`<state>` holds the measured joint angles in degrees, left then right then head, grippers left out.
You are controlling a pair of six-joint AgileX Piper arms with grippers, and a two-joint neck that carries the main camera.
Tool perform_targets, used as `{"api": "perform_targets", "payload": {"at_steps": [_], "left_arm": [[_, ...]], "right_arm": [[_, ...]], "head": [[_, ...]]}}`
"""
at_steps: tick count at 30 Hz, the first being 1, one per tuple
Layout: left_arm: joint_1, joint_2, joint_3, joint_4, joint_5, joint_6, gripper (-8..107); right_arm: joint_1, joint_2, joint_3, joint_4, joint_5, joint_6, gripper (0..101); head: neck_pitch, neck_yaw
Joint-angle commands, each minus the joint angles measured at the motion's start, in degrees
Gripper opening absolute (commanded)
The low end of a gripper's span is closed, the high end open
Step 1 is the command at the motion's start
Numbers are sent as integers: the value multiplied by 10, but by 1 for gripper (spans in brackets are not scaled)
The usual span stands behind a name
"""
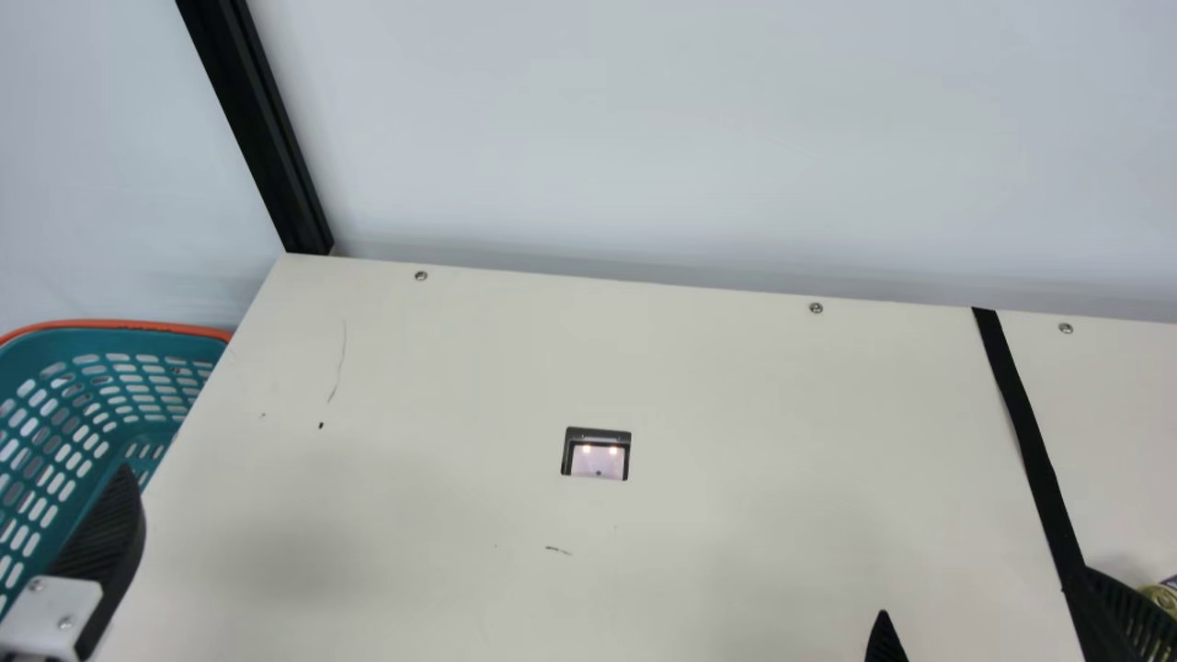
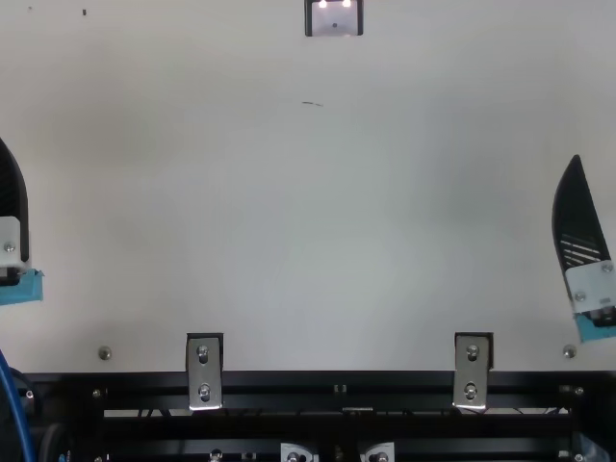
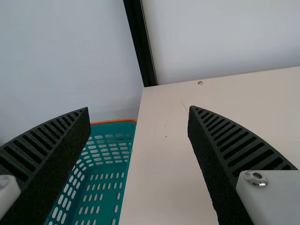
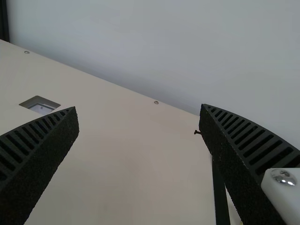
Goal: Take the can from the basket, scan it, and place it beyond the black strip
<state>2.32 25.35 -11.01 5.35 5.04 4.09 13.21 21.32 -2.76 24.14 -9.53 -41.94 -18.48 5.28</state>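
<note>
In the main view my left gripper is over the near side of the teal basket; in the left wrist view my left gripper is open with nothing between its fingers. My right gripper is low at the right in the main view, near the black strip; the right wrist view shows that right gripper open and empty. Part of a gold-topped can shows at the main view's right edge, beyond the strip, partly behind a right finger. The scanner window is lit, set in the table's middle.
The cream table ends at a pale wall, with a black post at its far left corner. Metal brackets and a black rail line the near edge in the top view. A blue cable runs at the near left.
</note>
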Motion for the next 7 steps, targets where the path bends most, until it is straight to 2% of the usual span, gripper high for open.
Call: {"api": "perform_targets", "payload": {"at_steps": [1, 7], "left_arm": [[0, 0, 0, 0, 0, 0, 90], [0, 0, 0, 0, 0, 0, 90]], "right_arm": [[0, 0, 0, 0, 0, 0, 101], [0, 0, 0, 0, 0, 0, 101]], "head": [[-1, 6], [-1, 6]]}}
